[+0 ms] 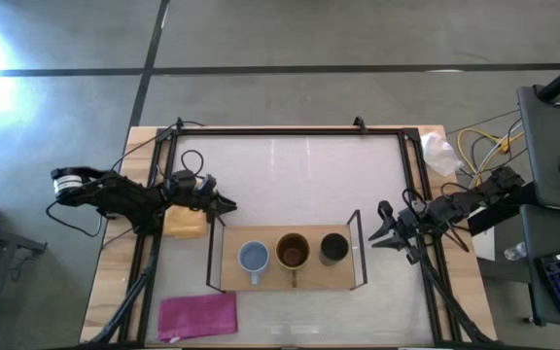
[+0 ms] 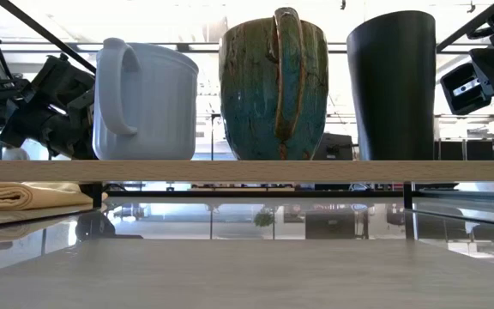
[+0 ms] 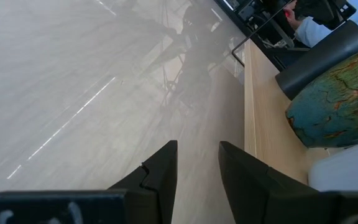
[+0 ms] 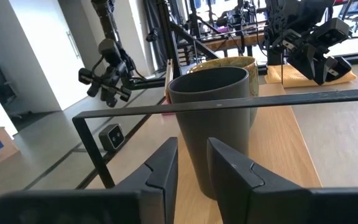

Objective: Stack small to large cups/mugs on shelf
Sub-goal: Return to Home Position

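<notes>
Left gripper at left end of shelf, right gripper at right end; both parted, empty. 3 mugs shelved. Pending: withdrawal home, clear of uprights.

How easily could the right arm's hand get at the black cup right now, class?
Probably yes, from above. The right hand sits open just outside the shelf's wire end frame, and the black cup stands nearest that end, uncovered. The frame blocks a level approach.
</notes>
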### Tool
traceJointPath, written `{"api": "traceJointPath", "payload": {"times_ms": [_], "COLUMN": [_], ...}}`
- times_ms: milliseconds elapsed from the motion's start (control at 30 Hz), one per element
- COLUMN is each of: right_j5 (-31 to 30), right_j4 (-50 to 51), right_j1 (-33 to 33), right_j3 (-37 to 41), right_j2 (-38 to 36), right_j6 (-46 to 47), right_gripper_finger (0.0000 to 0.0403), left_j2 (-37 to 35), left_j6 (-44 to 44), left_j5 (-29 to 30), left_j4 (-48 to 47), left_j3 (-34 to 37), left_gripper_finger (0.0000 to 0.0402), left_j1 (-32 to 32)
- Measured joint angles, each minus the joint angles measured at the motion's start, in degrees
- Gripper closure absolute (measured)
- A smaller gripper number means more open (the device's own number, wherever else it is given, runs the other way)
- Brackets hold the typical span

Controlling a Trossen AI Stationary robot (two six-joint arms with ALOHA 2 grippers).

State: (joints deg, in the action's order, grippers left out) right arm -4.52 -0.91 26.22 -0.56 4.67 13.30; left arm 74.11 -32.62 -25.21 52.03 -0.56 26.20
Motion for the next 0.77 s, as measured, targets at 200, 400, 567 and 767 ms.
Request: {"api": "traceJointPath", "payload": {"times_ms": [200, 400, 567, 767], "right_j5": [0.0, 0.0, 0.0, 0.0], "right_j4": [0.0, 0.0, 0.0, 0.0], "right_j1": [0.0, 0.0, 0.0, 0.0], "right_j3": [0.0, 0.0, 0.0, 0.0], "right_j2": [0.0, 0.0, 0.0, 0.0], "right_j6": [0.0, 0.0, 0.0, 0.0], "right_gripper_finger": [0.0330, 0.0325, 0.0319, 0.0322], "left_j2": [0.0, 0.0, 0.0, 0.0], "left_j6": [0.0, 0.0, 0.0, 0.0], "left_j5": [0.0, 0.0, 0.0, 0.0], "left_j4": [0.0, 0.0, 0.0, 0.0], "left_j3": [0.0, 0.0, 0.0, 0.0], "left_gripper_finger": [0.0298, 0.0298, 0.0298, 0.0298], "left_j1": [0.0, 0.0, 0.0, 0.1]}}
